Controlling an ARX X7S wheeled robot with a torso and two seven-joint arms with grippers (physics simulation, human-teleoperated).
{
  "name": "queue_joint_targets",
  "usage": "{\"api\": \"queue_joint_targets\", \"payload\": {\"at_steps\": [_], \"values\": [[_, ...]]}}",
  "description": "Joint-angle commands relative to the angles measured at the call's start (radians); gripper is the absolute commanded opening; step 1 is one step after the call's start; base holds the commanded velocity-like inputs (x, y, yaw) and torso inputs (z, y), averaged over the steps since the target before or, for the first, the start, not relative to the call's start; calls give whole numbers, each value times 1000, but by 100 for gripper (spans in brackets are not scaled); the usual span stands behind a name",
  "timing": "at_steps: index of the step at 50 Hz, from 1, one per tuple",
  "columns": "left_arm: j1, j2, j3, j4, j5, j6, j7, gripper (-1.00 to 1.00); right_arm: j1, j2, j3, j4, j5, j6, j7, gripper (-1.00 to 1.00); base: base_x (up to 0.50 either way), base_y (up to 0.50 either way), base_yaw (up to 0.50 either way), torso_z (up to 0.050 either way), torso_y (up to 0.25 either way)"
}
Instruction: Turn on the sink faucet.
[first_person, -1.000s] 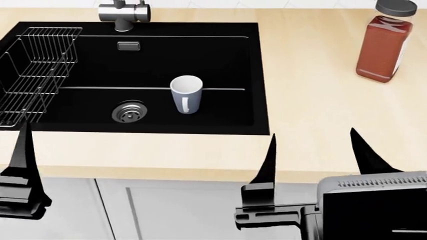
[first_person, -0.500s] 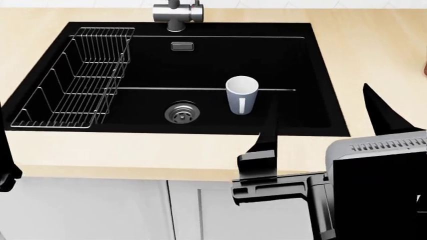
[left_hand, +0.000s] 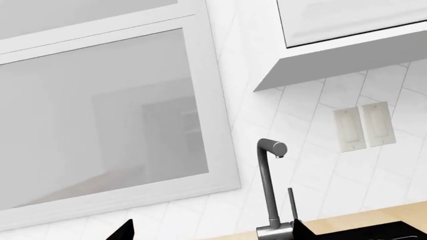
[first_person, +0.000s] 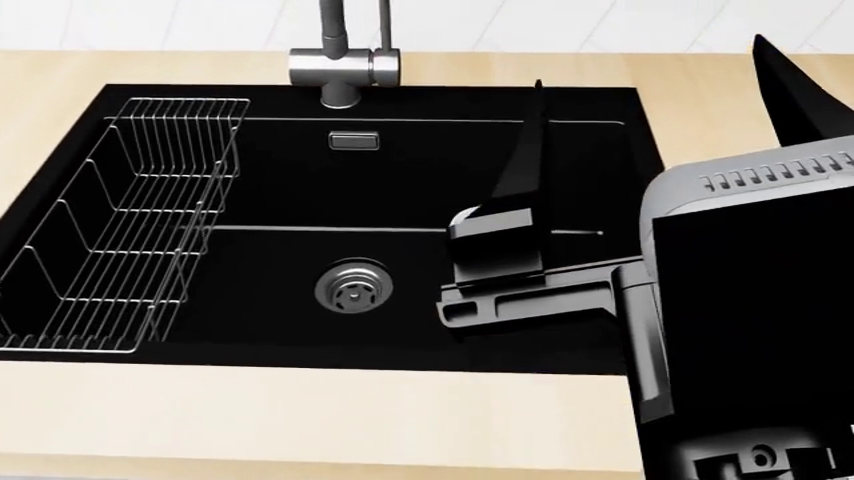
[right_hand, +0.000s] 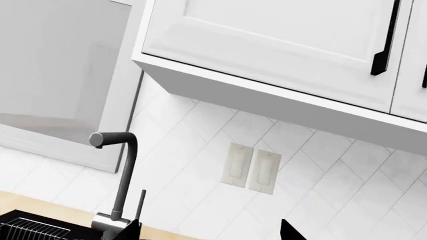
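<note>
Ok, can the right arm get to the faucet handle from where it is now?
Probably yes. The right gripper hangs open over the sink, and nothing stands between it and the faucet; the handle stands upright and exposed.

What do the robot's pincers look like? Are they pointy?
Yes, very pointy. The right pincer has two long, thin black fingers that narrow to sharp tips like spikes. They sit on a blocky black base with a grey housing that has a row of little vent slots. Only the black tips of the left pincer show.
</note>
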Motion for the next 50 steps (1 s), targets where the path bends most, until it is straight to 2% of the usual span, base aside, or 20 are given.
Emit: {"api": "queue_joint_targets", "payload": {"at_steps": [1,10,24,25,28,42,45,50], "values": [[-38,-29,-23,-13,-70,-24,-35,100,53,24,-53,12,68,3,70,100,500,121,0,50,68],[-50,-44,-60,-8,-118,-48,-52,100,50,36,-68,21,70,-27,79,100,500,128,0,50,66],[-24,-67,-29,-19,-128,-9,-81,100,31,58,-64,30,63,-79,73,100,500,129,0,50,67],[-6,-57,-42,-23,-127,-8,-90,100,7,60,-125,41,-19,-107,28,100,500,82,0,0,0],[2,-60,-45,-25,-130,2,-92,100,11,62,-144,47,-38,-119,20,100,500,79,0,0,0],[-3,-77,-47,-34,-157,11,-121,100,-10,81,-146,53,-37,-157,29,100,500,83,0,0,0],[6,-83,-32,-41,-147,23,-129,100,-62,73,-129,84,-49,-186,25,100,333,70,0,0,0],[24,-89,-12,-52,-133,41,-139,100,-107,70,-148,181,-110,-265,-67,100,0,0,0,0,0]]}}
